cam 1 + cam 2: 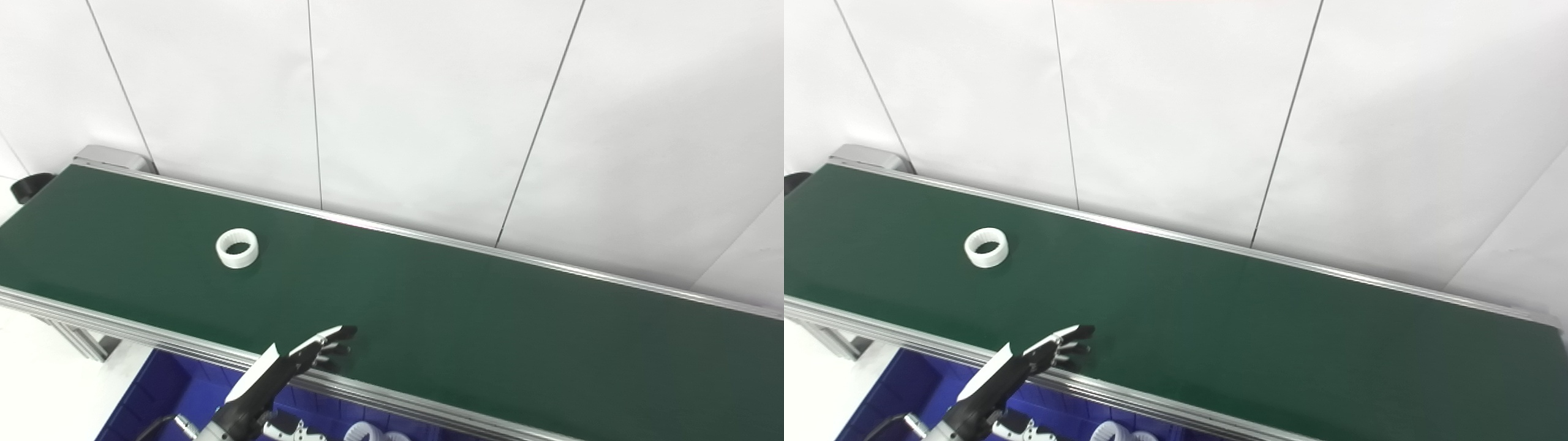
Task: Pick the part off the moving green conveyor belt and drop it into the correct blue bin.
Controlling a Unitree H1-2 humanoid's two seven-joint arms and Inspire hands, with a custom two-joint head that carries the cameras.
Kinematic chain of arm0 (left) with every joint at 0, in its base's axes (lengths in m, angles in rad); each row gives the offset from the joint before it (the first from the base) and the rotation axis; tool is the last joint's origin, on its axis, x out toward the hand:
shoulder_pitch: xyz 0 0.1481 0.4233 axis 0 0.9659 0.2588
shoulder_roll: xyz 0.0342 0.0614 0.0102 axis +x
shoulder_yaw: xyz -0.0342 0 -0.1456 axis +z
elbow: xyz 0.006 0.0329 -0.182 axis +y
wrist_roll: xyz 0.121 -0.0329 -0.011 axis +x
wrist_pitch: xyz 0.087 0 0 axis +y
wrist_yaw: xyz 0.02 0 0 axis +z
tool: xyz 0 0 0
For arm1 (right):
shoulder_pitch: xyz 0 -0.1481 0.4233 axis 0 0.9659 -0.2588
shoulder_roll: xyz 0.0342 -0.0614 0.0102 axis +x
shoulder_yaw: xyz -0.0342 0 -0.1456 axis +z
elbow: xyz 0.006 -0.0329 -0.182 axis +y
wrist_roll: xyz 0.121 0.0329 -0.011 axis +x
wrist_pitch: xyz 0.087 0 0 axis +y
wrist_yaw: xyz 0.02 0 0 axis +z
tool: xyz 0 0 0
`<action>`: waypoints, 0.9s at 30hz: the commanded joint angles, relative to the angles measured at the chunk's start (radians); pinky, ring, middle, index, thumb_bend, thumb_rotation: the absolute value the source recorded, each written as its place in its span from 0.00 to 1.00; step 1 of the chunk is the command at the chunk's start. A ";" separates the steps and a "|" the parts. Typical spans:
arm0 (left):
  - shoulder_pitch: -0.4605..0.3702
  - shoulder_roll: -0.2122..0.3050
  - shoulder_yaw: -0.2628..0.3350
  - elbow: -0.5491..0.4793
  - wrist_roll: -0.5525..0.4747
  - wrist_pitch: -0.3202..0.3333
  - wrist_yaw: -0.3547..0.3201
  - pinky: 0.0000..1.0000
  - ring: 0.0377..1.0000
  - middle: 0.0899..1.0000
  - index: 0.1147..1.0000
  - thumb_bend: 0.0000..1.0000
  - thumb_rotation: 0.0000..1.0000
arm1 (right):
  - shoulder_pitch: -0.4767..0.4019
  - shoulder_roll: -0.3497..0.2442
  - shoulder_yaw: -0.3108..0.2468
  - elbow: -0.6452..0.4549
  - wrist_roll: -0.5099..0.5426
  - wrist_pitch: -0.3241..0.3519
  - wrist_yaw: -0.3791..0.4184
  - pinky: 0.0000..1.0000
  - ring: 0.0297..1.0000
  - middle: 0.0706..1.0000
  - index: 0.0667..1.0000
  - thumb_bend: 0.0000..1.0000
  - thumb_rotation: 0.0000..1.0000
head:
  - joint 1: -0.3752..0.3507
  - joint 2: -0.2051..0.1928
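A white ribbed ring [237, 248] lies flat on the green conveyor belt [465, 306], toward its left end. My left hand [288, 367] reaches up over the belt's near rail, fingers stretched out and apart, holding nothing. It is well to the right of and nearer than the ring, not touching it. The same ring [986, 247] and left hand [1029, 362] show in the right eye view. My right hand is out of sight.
A blue bin [159, 392] sits below the belt's near rail at the bottom left, with white ring parts [373, 433] in a compartment. A white panelled wall runs behind the belt. The belt's left end has a metal roller housing [110, 158].
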 commanded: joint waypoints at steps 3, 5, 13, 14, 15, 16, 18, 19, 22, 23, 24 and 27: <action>-0.029 -0.020 0.045 -0.048 0.011 -0.034 0.034 0.70 0.83 0.90 0.87 0.81 0.21 | -0.018 -0.024 0.024 -0.013 0.004 -0.059 -0.042 0.86 0.91 0.90 0.92 0.82 0.37 | 0.005 0.000; -0.049 -0.033 0.068 -0.055 0.029 -0.034 0.045 0.70 0.83 0.90 0.88 0.80 0.27 | -0.023 -0.033 0.035 -0.016 0.014 -0.059 -0.049 0.82 0.91 0.89 0.91 0.82 0.37 | 0.006 -0.002; -0.203 -0.104 0.151 -0.011 0.191 0.026 0.074 0.80 0.89 0.95 0.92 0.65 0.32 | -0.040 -0.064 0.082 -0.021 -0.007 -0.059 -0.120 0.81 0.87 0.83 0.86 0.85 0.39 | 0.008 -0.004; -0.228 -0.113 0.160 -0.004 0.209 0.061 0.071 0.80 0.89 0.95 0.92 0.65 0.32 | -0.044 -0.069 0.091 -0.020 -0.013 -0.059 -0.135 0.82 0.87 0.82 0.86 0.85 0.39 | 0.008 -0.008; -0.244 -0.120 0.168 0.000 0.221 0.084 0.066 0.82 0.90 0.95 0.92 0.65 0.32 | -0.048 -0.074 0.099 -0.018 -0.017 -0.059 -0.149 0.81 0.86 0.82 0.86 0.85 0.40 | 0.008 -0.008; -0.266 -0.125 0.174 0.019 0.237 0.096 0.067 0.83 0.91 0.95 0.92 0.64 0.32 | -0.051 -0.078 0.107 -0.017 -0.016 -0.059 -0.161 0.81 0.86 0.82 0.86 0.86 0.40 | 0.007 -0.007; -0.299 -0.131 0.181 0.055 0.264 0.108 0.072 0.85 0.91 0.95 0.91 0.64 0.32 | -0.056 -0.085 0.122 -0.016 -0.014 -0.059 -0.182 0.81 0.85 0.81 0.85 0.86 0.40 | 0.004 -0.007; -0.318 -0.133 0.184 0.079 0.283 0.116 0.077 0.85 0.91 0.95 0.91 0.64 0.32 | -0.058 -0.089 0.130 -0.018 -0.018 -0.059 -0.196 0.81 0.85 0.81 0.85 0.86 0.40 | 0.003 -0.007; -0.362 -0.135 0.188 0.140 0.345 0.140 0.101 0.89 0.92 0.95 0.90 0.64 0.34 | -0.064 -0.104 0.156 -0.019 -0.027 -0.059 -0.232 0.80 0.85 0.80 0.84 0.86 0.40 | 0.002 -0.007; -0.374 -0.135 0.188 0.156 0.367 0.147 0.109 0.88 0.92 0.94 0.90 0.65 0.35 | -0.067 -0.110 0.165 -0.018 -0.031 -0.059 -0.244 0.80 0.85 0.80 0.84 0.86 0.39 | 0.002 -0.006; -0.386 -0.134 0.187 0.172 0.388 0.156 0.117 0.88 0.92 0.94 0.90 0.65 0.36 | -0.070 -0.116 0.173 -0.017 -0.035 -0.059 -0.254 0.80 0.84 0.80 0.84 0.86 0.40 | 0.002 -0.006; -0.419 -0.130 0.182 0.206 0.442 0.191 0.129 0.85 0.91 0.93 0.89 0.67 0.39 | -0.074 -0.131 0.190 -0.019 -0.039 -0.059 -0.276 0.79 0.83 0.79 0.84 0.87 0.41 | 0.004 -0.002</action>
